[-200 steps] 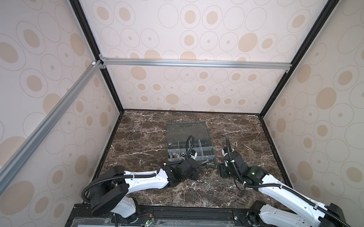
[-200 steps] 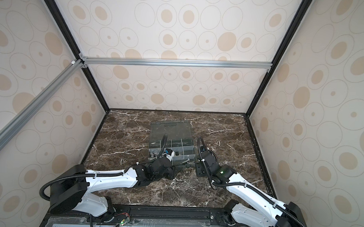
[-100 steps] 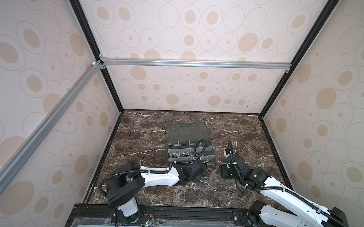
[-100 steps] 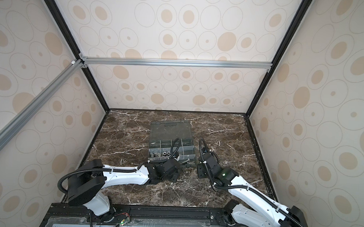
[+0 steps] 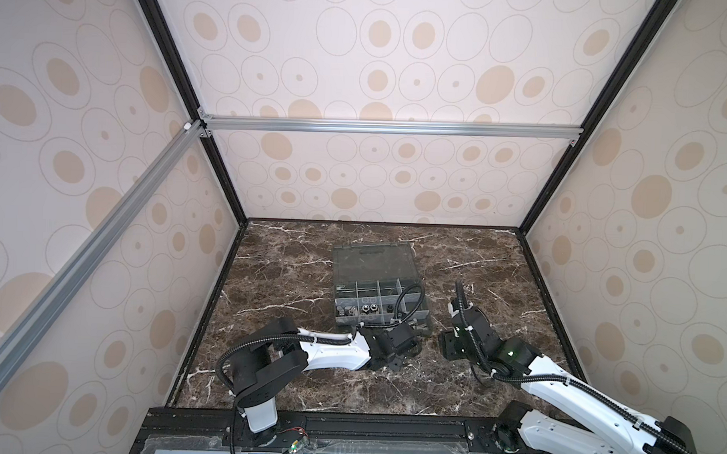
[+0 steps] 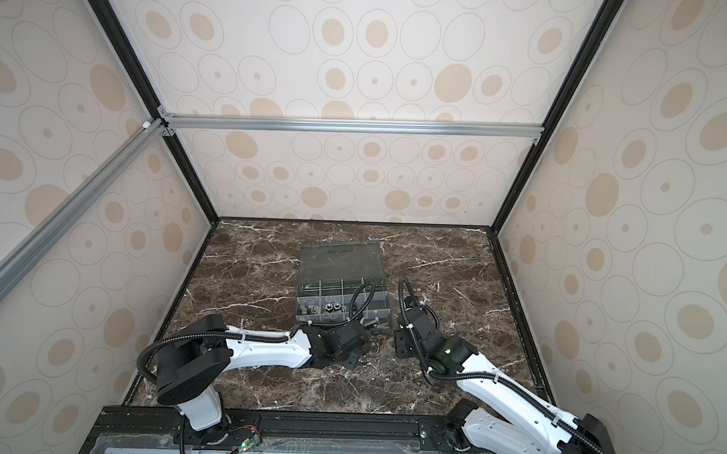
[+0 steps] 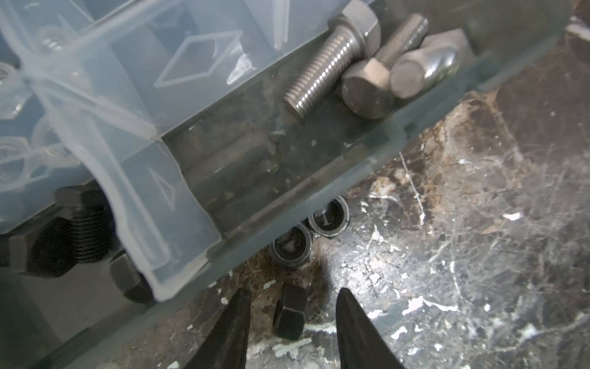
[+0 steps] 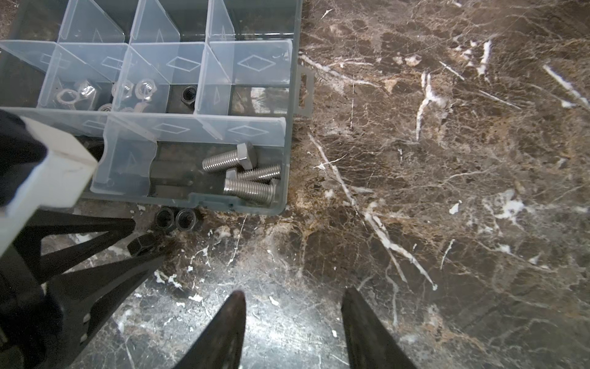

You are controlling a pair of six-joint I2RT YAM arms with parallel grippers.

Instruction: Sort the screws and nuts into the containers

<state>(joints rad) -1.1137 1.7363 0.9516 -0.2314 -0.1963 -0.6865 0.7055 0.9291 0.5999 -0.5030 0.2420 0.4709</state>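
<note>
left claw (image 7: 293, 298) has dropped from the box (image 7: 335, 188) to the marble (image 7: 463, 255); jaws apart, narrowing on a black nut (image 7: 290, 314) between them, 2 more nuts (image 7: 329, 220) just beyond: a pickup looks near. right claw (image 8: 292, 297) gapes empty.

A robot lab test booth: spotty paper walls (image 5: 379, 70) and metal bars (image 5: 390, 127) (like a big box) stand far behind the left end effector (image 7: 292, 292), with a dark marble surface (image 5: 348, 385) under it.

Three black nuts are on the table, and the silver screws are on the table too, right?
No: the silver screws lie inside a corner compartment of the box, as the right wrist view shows. The three black nuts are on the table.
</note>
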